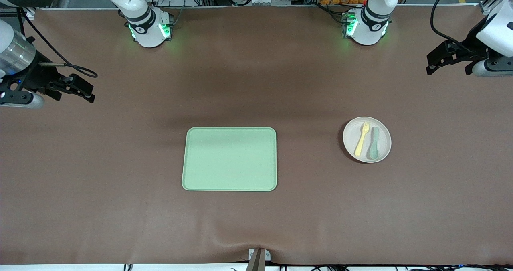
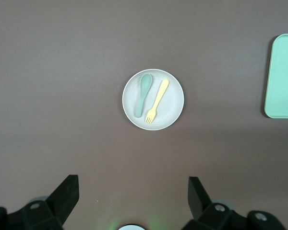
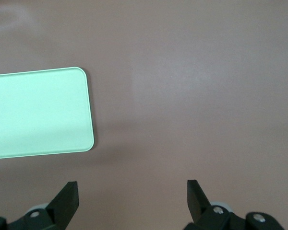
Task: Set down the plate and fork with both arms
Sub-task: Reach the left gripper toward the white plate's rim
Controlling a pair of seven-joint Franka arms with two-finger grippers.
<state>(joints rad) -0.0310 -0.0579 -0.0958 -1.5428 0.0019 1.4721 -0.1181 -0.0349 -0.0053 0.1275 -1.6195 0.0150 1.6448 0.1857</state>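
Note:
The pale speckled plate (image 1: 384, 138) lies on the brown table toward the left arm's end. On it lie the pale-yellow fork (image 1: 362, 138) and a muted-green spoon (image 1: 374, 142), side by side. The left wrist view shows the plate (image 2: 175, 103), the fork (image 2: 156, 101) and the spoon (image 2: 143, 93). My left gripper (image 1: 447, 68) is open and empty, up in the air over the table at its own end, well away from the plate; its wrist view also shows it (image 2: 133, 182). My right gripper (image 1: 76, 94) is open and empty over the table at the right arm's end, also seen in its wrist view (image 3: 132, 184).
A rectangular light-green tray (image 1: 229, 159) lies bare at the table's middle, beside the plate toward the right arm's end. It shows in the left wrist view (image 2: 283, 76) and the right wrist view (image 3: 38, 112). The two arm bases stand along the table's edge farthest from the front camera.

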